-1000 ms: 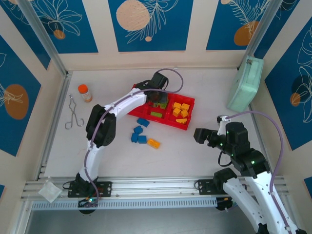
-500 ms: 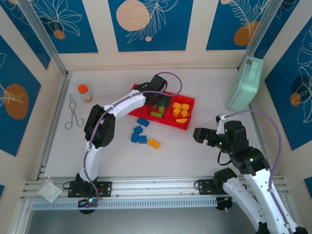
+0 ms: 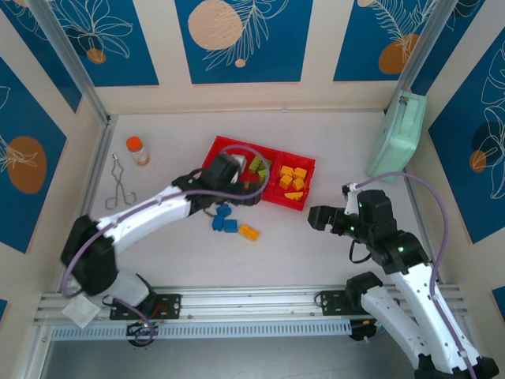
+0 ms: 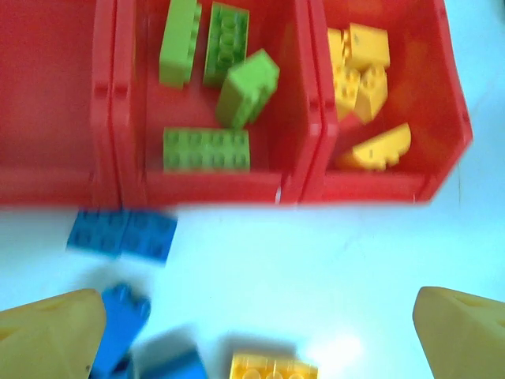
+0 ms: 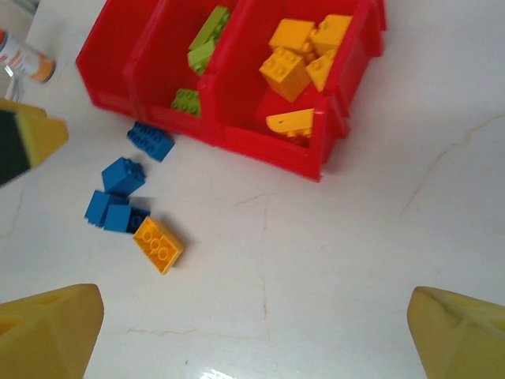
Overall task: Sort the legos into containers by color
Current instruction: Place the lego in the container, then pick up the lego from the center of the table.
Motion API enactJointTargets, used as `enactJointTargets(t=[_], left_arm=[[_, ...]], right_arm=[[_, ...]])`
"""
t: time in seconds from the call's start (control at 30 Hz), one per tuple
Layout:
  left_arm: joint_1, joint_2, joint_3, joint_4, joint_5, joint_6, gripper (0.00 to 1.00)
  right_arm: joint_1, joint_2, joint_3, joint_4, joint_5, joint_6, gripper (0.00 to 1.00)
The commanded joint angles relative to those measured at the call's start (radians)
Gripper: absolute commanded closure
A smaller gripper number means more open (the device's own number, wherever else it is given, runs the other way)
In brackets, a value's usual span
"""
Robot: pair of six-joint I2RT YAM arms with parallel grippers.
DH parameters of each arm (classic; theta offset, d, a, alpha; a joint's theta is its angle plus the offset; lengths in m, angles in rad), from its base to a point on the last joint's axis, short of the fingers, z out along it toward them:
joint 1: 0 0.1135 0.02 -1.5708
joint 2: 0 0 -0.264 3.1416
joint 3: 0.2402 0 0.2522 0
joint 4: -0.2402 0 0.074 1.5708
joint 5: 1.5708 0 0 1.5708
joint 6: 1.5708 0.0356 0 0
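From above, the left arm has drawn back since a second ago. Its elbow now lies low by the table's [image 3: 331, 142] near left corner, and the left gripper [image 3: 229, 183] has left the middle compartment of the red tray [image 3: 309, 178] for the tray's near wall. The right arm is barely changed, bent, with the right gripper [image 3: 318, 217] wide open and empty to the right of the tray. Green bricks [image 3: 258, 167] lie in the middle compartment and yellow-orange bricks [image 3: 292, 178] in the right one. Blue bricks [image 3: 225, 219] and an orange brick [image 3: 248, 232] sit loose on the table, near the tray's front.

At the left wrist, the left gripper [image 4: 256, 328] stands fully spread, holding nothing. Four green bricks [image 4: 209, 95] lie ahead in the red tray [image 4: 221, 189], blue bricks [image 4: 122, 234] just beside its front wall.

At the right wrist, the right gripper [image 5: 252, 332] gapes over bare table, the orange brick [image 5: 158, 245] and blue bricks [image 5: 118, 193] ahead of it to the left.
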Motion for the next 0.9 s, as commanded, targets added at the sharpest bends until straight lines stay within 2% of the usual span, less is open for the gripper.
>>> enactJointTargets(t=[0.0, 0.17, 0.33, 0.5, 0.6, 0.73, 0.87], left_arm=[[0.0, -0.217, -0.169, 0.079, 0.001, -0.057, 0.01], [0.001, -0.524, -0.294, -0.123, -0.047, -0.07, 0.01], [0.0, -0.775, -0.32, -0.366, -0.111, -0.103, 0.01], [0.003, -0.992, -0.347, -0.485, -0.107, -0.143, 0.01], [0.002, -1.062, -0.323, -0.561, -0.126, -0.154, 0.01], [0.003, -1.086, -0.29, -0.585, -0.121, -0.128, 0.01], [0.002, -1.067, -0.258, -0.589, -0.095, -0.056, 0.0]], right_arm=[[0.003, 0.037, -0.025, 0.068, -0.158, -0.069, 0.01], [0.089, 0.128, -0.013, 0.142, -0.184, -0.152, 0.01], [0.319, 0.294, 0.07, 0.15, -0.068, -0.283, 0.01], [0.474, 0.502, 0.15, 0.177, -0.007, -0.367, 0.01], [0.532, 0.59, 0.152, 0.224, -0.008, -0.416, 0.01], [0.544, 0.734, 0.21, 0.202, -0.129, -0.396, 0.0], [0.551, 0.877, 0.256, 0.164, -0.033, -0.385, 0.02]])
